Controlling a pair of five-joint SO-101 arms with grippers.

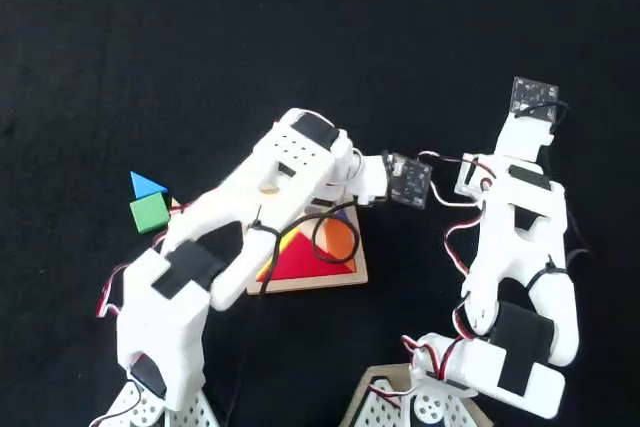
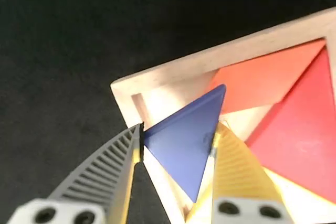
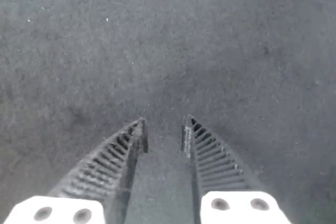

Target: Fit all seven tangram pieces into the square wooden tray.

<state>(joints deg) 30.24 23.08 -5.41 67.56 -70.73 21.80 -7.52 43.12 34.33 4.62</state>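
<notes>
My left gripper (image 2: 176, 142) is shut on a dark blue triangle (image 2: 184, 140), one finger on each side of it. It holds the piece tilted over an open corner of the square wooden tray (image 2: 210, 59). An orange piece (image 2: 262, 77) and a red triangle (image 2: 299, 129) lie in the tray beside that corner. In the high view the left arm (image 1: 260, 207) stretches over the tray (image 1: 320, 280), which shows red (image 1: 305, 259) and orange (image 1: 340, 239) pieces. My right gripper (image 3: 164, 135) is open a little over bare black table, holding nothing.
A light blue triangle (image 1: 147, 185) and a green square (image 1: 150, 213) lie loose on the black table left of the tray. The right arm (image 1: 515, 207) stands to the right of the tray, apart from it.
</notes>
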